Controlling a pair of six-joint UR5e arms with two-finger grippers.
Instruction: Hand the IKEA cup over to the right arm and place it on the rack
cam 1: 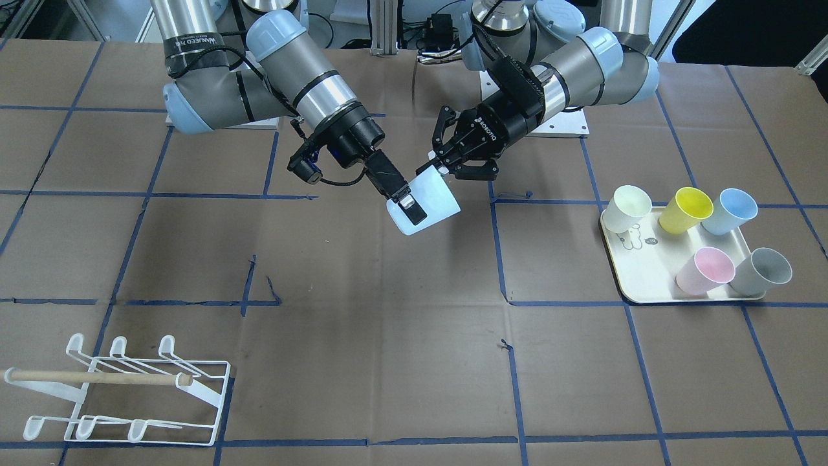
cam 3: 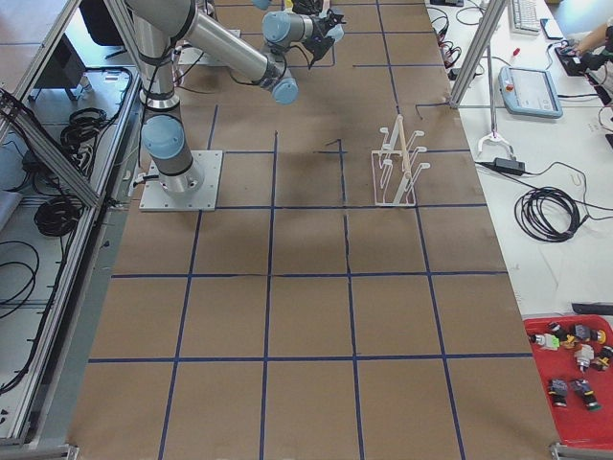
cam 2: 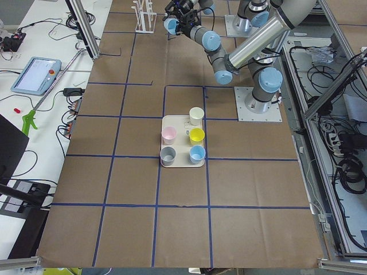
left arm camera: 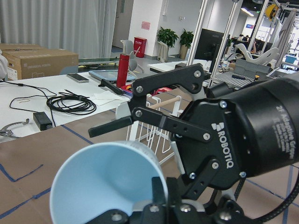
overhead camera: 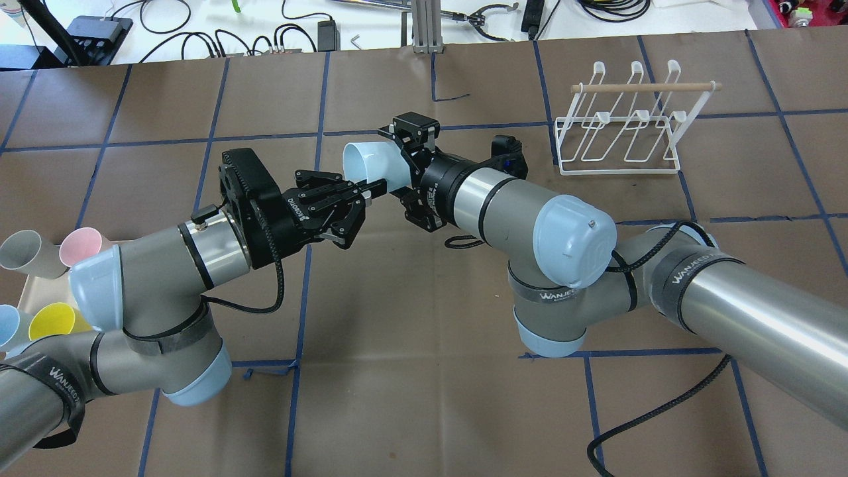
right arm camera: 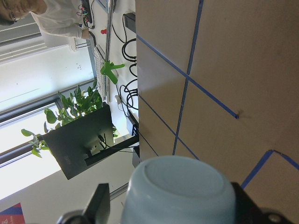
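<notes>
A pale blue cup (cam 1: 433, 200) hangs above the table's middle, between both arms. My left gripper (cam 1: 443, 169) is shut on its rim, and the open mouth (left arm camera: 103, 182) faces the left wrist camera. My right gripper (cam 1: 413, 212) is closing around the base end, still nearly wide open. The cup's base (right arm camera: 180, 191) sits between the right fingers (right arm camera: 100, 203). Overhead, the cup (overhead camera: 368, 162) (overhead camera: 372, 177) lies between the left gripper (overhead camera: 363, 199) and the right gripper. The white wire rack (cam 1: 97, 377) with its wooden dowel stands apart, on the right arm's side (overhead camera: 642, 87).
A cream tray (cam 1: 647, 272) on the left arm's side holds several cups: white (cam 1: 631, 207), yellow (cam 1: 686, 208), blue (cam 1: 729, 210), pink (cam 1: 705, 270) and grey (cam 1: 763, 272). Brown paper with blue tape lines covers the table between cup and rack.
</notes>
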